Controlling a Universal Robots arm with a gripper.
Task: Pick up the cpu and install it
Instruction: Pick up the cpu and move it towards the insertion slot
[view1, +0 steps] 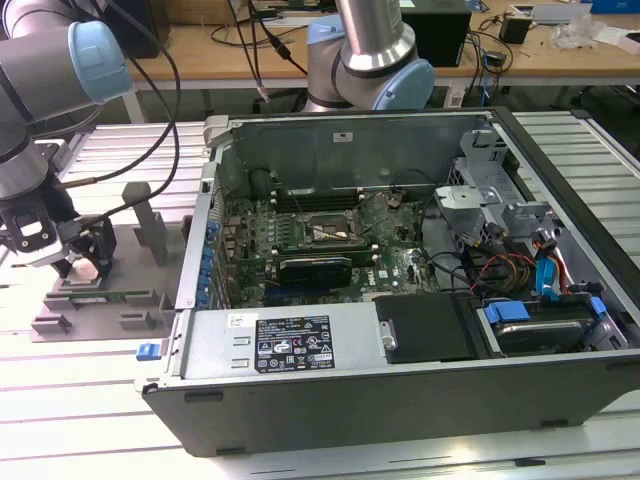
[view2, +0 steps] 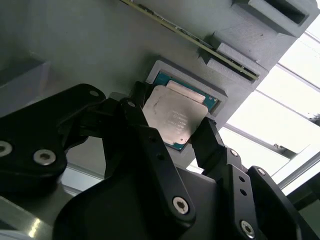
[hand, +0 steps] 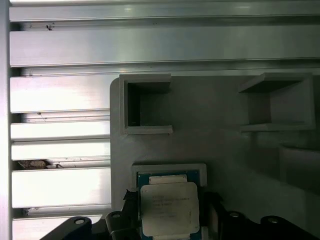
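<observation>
The cpu (view2: 172, 117), a small square chip with a silvery top and a teal-green rim, lies in a shallow square pocket of the grey plastic tray (view2: 90, 45). My gripper (view2: 173, 119) straddles it, one black finger beside each opposite edge, not yet shut on the chip at pocket level. In the first wrist view the cpu (hand: 168, 207) shows between the same dark fingers (hand: 129, 202). The exterior view has the gripper (view1: 85, 262) low over the tray (view1: 130, 250), at that view's left. The dark motherboard socket (view1: 325, 232) sits inside the open computer case (view1: 350, 140).
Upright grey blocks (view1: 150, 225) rise from the tray close to the gripper. A thin circuit strip (view2: 200, 42) stands in a tray slot. The case's metal wall (view1: 200, 250) lies between tray and socket. Cables and drives (view1: 530, 320) crowd the case's right end. A second arm (view1: 370, 50) stands behind.
</observation>
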